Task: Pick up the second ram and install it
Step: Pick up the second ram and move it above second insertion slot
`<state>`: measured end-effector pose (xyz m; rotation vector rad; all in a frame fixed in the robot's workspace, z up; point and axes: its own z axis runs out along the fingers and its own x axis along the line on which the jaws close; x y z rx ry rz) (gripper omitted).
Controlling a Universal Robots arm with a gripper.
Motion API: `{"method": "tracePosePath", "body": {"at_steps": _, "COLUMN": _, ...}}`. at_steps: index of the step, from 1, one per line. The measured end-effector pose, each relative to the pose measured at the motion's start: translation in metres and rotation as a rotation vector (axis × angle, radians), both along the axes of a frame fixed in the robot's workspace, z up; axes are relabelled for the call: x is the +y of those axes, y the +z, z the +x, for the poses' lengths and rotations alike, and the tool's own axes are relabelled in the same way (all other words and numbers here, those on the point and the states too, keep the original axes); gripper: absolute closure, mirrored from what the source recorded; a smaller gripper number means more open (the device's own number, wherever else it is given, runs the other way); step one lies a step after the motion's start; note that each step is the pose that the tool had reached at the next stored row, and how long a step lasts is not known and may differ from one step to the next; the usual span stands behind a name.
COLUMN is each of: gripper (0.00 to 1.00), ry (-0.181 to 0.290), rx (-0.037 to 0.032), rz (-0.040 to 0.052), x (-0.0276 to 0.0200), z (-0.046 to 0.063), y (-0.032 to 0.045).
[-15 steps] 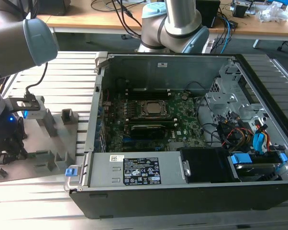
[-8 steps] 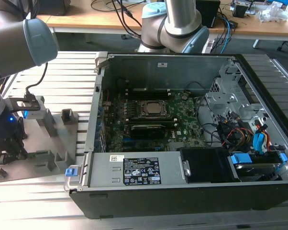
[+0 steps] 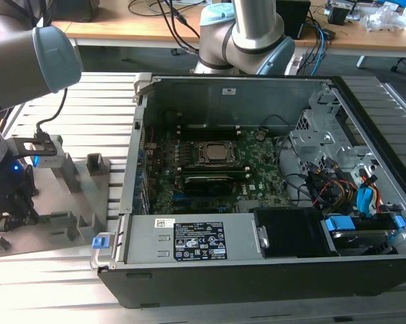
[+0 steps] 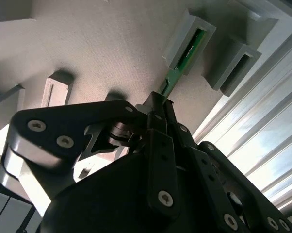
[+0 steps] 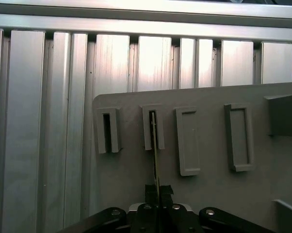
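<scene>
The second ram (image 4: pixel 181 60) is a thin green stick whose far end sits in a grey slot holder (image 4: pixel 185 29) on the grey fixture plate (image 4: pixel 97 53). In the first wrist view I see the second ram (image 5: pixel 155 150) edge-on, running from its slot (image 5: pixel 153 128) down into my fingers. My gripper (image 4: pixel 158 104) is shut on the near end of the stick, as the gripper (image 5: pixel 158 190) also appears in the first wrist view. In the exterior view the gripper (image 3: pixel 11 202) hangs low over the fixture plate (image 3: pixel 68 202) at the exterior view's left.
The open computer case (image 3: pixel 257 270) lies to the exterior view's right of the fixture, with its green motherboard (image 3: pixel 257 177) and processor socket (image 3: pixel 215 154) exposed. Further grey slot holders (image 5: pixel 107 130) stand beside the occupied one. Ribbed aluminium table profiles (image 5: pixel 39 121) surround the plate.
</scene>
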<state>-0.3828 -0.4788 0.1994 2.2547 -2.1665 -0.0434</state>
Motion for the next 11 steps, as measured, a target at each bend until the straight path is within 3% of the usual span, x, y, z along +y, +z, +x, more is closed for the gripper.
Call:
{"method": "tracePosePath", "body": {"at_steps": 6, "gripper": 0.86, "ry": 0.0, "rx": -0.0001, "rz": 0.0, "x": 0.0, "z": 0.0, "y": 0.0048}}
{"method": "tracePosePath", "body": {"at_steps": 11, "gripper": 0.86, "ry": 0.0, "rx": -0.0001, "rz": 0.0001, "x": 0.0, "z": 0.0, "y": 0.0132}}
